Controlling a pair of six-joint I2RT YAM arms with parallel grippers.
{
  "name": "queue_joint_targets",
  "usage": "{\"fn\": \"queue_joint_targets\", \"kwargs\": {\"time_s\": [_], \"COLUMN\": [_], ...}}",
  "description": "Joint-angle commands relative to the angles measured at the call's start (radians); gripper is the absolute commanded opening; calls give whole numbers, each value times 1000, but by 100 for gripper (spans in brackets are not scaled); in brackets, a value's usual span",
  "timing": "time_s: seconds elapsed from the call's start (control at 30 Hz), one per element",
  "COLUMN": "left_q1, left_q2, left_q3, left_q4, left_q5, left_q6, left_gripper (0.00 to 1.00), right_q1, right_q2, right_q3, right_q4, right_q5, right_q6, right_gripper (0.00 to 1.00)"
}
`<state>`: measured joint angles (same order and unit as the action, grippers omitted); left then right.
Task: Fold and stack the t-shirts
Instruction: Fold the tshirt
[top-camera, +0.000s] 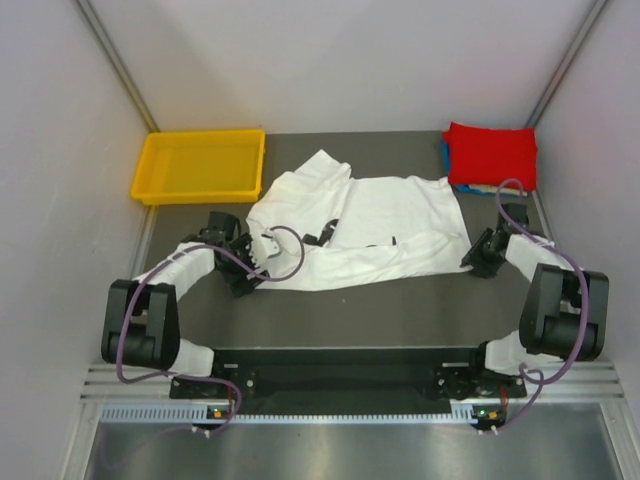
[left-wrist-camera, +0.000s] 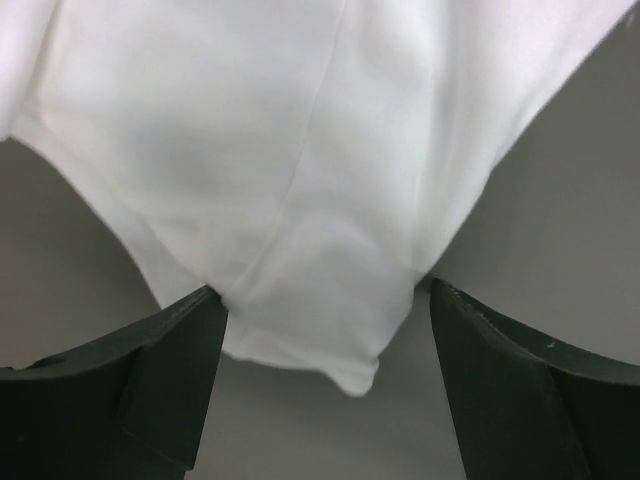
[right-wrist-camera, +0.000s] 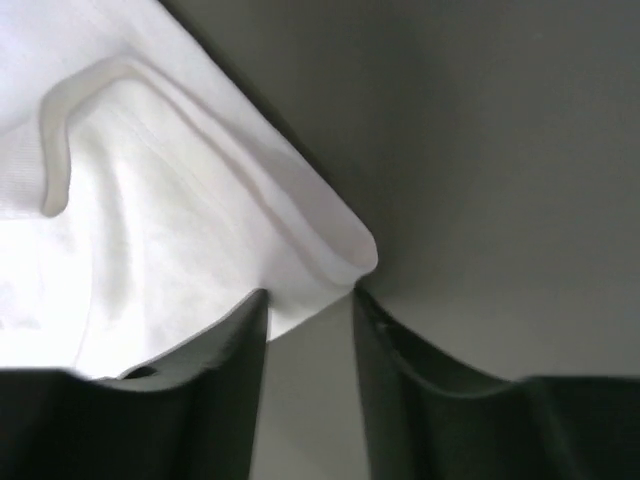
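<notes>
Left end effector (left-wrist-camera: 325, 292) gapes wide, right end effector (right-wrist-camera: 310, 295) slightly parted, neither clamping the rumpled white t-shirt (top-camera: 385, 222).

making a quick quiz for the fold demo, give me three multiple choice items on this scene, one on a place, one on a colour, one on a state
1. Where does the yellow tray sit on the table?
A at the far left
B at the far right
C at the near edge, between the arm bases

2. What colour is the top shirt of the folded pile?
A cream
B red
C green

3. How is the left tool?
A shut on nothing
B open, a corner of the white t-shirt between its fingers
C out of view

Key: 1 A, the top view shows it in the far left corner; 2 B, red cloth lies on top; 3 B, the left wrist view shows the fingers wide apart.
</notes>
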<state>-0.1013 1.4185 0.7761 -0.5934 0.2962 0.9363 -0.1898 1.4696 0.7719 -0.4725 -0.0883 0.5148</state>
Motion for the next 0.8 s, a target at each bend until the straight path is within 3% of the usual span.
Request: {"fn": "queue_joint_targets", "kwargs": {"time_s": [0.0,0.03,0.13,0.17,0.3,0.47,0.63,0.77], "left_q1": [-57,-79,-104,-104,-104,-110,-126,-135], "left_q2": [39,63,88,82,11,-170,-265,-319], "left_q3": [-40,-43,-52,-55,-45,-20,15,22], "left_q4": [177,187,176,169,61,-276,-552,-701], "left_q5": [-57,-68,-72,-71,-57,-57,-51,-14], "left_q6": [12,-8,-39,-50,-80,-30,82,160], "left_gripper": [85,66,22,0,0,0,0,0], "right_q1": [6,4,-26,-36,-92,-135,-376,-413], "right_q2": [6,5,-3,-9,-83,-314,-553,-644], "right_q3": [-14,-14,-19,-19,-37,-152,-295,-267], "right_q4": [51,40,8,0,-87,-204,-372,-532], "right_q5": [19,25,9,7,-33,-154,-275,-209], "right_q6": [19,16,7,7,-6,59,59,1], "right_gripper": [33,21,0,0,0,0,0,0]}}
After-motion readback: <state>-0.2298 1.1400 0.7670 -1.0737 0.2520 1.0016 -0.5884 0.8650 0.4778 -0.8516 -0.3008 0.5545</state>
